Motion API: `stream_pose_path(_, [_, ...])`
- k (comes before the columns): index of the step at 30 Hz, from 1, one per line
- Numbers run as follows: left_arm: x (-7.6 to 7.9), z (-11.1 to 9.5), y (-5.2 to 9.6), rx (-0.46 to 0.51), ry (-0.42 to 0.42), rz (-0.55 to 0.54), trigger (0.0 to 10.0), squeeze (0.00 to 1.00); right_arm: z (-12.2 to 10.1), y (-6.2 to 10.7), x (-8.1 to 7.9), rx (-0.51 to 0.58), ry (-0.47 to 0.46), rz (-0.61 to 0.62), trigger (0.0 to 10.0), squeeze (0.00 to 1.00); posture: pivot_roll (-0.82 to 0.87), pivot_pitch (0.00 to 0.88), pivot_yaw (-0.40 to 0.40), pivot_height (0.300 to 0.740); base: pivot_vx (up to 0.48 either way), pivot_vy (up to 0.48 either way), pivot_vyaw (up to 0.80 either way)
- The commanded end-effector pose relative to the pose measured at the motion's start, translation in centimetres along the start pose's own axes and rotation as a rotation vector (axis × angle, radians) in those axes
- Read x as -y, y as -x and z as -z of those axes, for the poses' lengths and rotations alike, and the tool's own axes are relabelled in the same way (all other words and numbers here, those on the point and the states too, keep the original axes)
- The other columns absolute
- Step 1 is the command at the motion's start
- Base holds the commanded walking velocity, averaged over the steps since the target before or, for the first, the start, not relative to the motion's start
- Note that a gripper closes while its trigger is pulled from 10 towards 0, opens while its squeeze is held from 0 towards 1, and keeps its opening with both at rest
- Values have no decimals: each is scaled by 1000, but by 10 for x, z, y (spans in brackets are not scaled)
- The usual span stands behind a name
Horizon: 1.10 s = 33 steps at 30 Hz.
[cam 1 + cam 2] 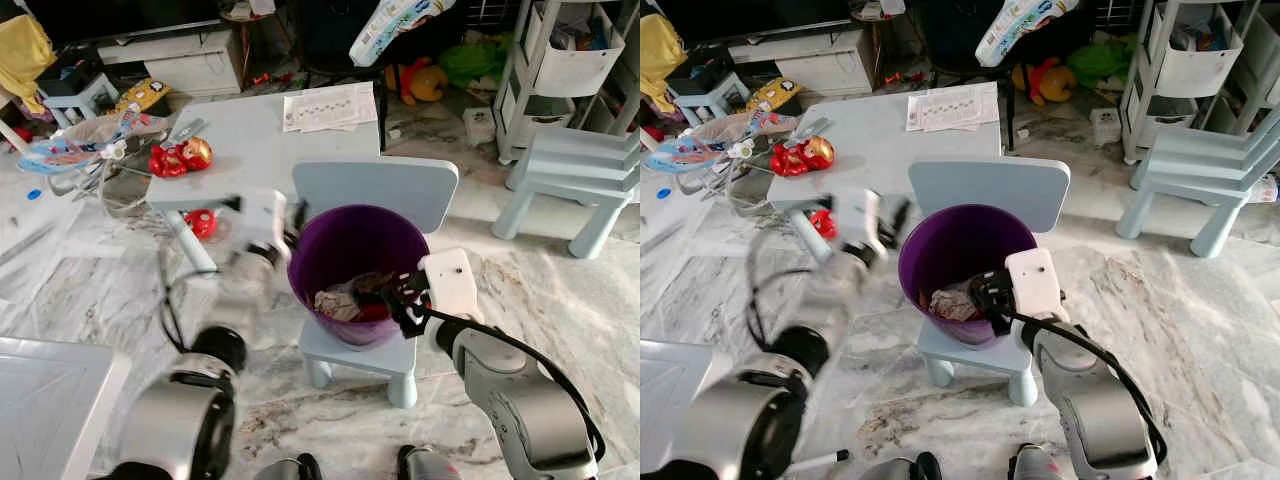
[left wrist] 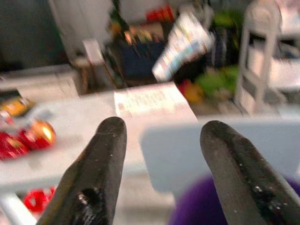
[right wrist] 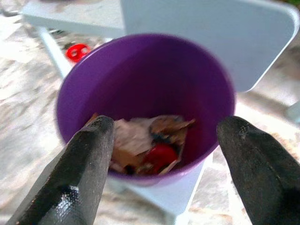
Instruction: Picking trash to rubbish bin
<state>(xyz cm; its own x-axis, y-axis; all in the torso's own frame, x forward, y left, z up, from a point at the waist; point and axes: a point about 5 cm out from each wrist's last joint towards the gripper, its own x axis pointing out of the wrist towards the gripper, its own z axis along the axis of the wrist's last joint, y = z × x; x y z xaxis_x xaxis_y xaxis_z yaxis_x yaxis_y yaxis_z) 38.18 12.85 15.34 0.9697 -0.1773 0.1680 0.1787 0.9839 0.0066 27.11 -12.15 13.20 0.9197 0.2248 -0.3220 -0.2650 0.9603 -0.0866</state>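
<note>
The purple bin [image 1: 355, 270] stands on the seat of a small pale blue chair [image 1: 375, 190], which serves as the reference point. Inside the bin lies crumpled paper trash [image 3: 133, 140] together with a red scrap [image 3: 159, 156]. The right claw [image 1: 395, 295] sits at the bin's rim on the robot's right side, its fingers spread wide and empty over the opening. The left claw [image 2: 161, 154] is beside the bin's left rim, blurred, with its fingers also wide apart and holding nothing. Behind the chair stands a pale worktop [image 1: 250, 140] carrying red toys [image 1: 180, 157] and printed paper [image 1: 328, 107].
</note>
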Motion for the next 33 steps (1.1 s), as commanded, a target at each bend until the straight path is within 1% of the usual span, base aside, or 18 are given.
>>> stream_pose_path(1, [-12, -16, 0, 86, -5, -23, 10000, 1000, -6, -5, -3, 39, 24, 0, 10000, 0, -140, 129, 122, 740, 0, 0, 0])
stream_pose_path(3, [-22, -33, 4, 173, -31, -51, 10000, 1000, -13, -12, -1, 84, 28, 25, 10000, 0, -114, 119, 107, 740, 0, 0, 0])
stream_pose_path(5, [-25, -37, 6, 195, -44, -64, 10000, 1000, -15, -13, -1, 96, 32, 30, 10000, 0, -114, 119, 107, 740, 0, 0, 0])
stream_pose_path(6, [-33, -44, 16, 232, -75, -99, 10000, 1000, -20, -18, -1, 131, 38, 39, 10000, 0, -102, 114, 99, 740, 0, 0, 0])
stream_pose_path(7, [-35, -44, 19, 236, -87, -110, 10000, 1000, -22, -19, -1, 142, 40, 42, 10000, 0, -97, 109, 94, 740, 0, 0, 0])
stream_pose_path(9, [-40, -40, 30, 219, -91, -121, 10000, 1000, -26, -23, -1, 155, 67, 39, 10000, 0, -96, 104, 91, 740, 0, 0, 0])
stream_pose_path(10, [-44, -37, 38, 208, -106, -134, 10000, 1000, -29, -25, -1, 171, 76, 43, 10000, 0, -95, 103, 91, 740, 0, 0, 0])
stream_pose_path(11, [-51, -31, 51, 186, -126, -153, 10000, 1000, -35, -28, -1, 194, 74, 48, 10000, 0, -89, 101, 87, 740, 0, 0, 0])
stream_pose_path(12, [-51, -31, 51, 186, -126, -153, 10000, 1000, -35, -28, -1, 194, 74, 48, 10000, 0, -89, 101, 87, 740, 0, 0, 0])
stream_pose_path(16, [-67, -20, 80, 120, -139, -249, 10000, 1000, -42, -34, 2, 226, 68, 57, 10000, 0, -53, 90, 70, 740, 0, 0, 0])
stream_pose_path(18, [-72, -23, 89, 112, -156, -300, 10000, 1000, -45, -38, 3, 250, 59, 60, 10000, 0, -36, 91, 63, 740, 0, 0, 0])
stream_pose_path(20, [-73, -25, 90, 110, -161, -312, 10000, 1000, -46, -39, 3, 259, 56, 62, 10000, 0, -30, 92, 60, 740, 0, 0, 0])
stream_pose_path(22, [-75, -30, 94, 111, -183, -339, 10000, 1000, -51, -41, 4, 294, 44, 76, 10000, 0, -19, 92, 56, 740, 0, 0, 0])
stream_pose_path(23, [-76, -32, 97, 106, -200, -362, 10000, 914, -57, -42, 5, 332, 36, 84, 10000, 0, -11, 86, 54, 740, 0, 0, 0])
stream_pose_path(24, [-76, -32, 98, 103, -207, -365, 10000, 0, -59, -42, 5, 343, 34, 86, 10000, 0, -10, 85, 53, 740, 0, 0, 0])
stream_pose_path(26, [-76, -33, 100, 91, -215, -384, 10000, 0, -63, -43, 6, 362, 41, 98, 10000, 0, -9, 79, 48, 740, 0, 0, 0])
stream_pose_path(30, [-72, -35, 99, 84, -225, -380, 10000, 0, -67, -44, 9, 383, 52, 108, 10000, 0, -12, 73, 46, 740, 0, 0, 0])
stream_pose_path(33, [-71, -36, 95, 84, -196, -384, 10000, 0, -68, -45, 10, 394, 63, 111, 10000, 0, -20, 64, 45, 740, 0, 0, 735])
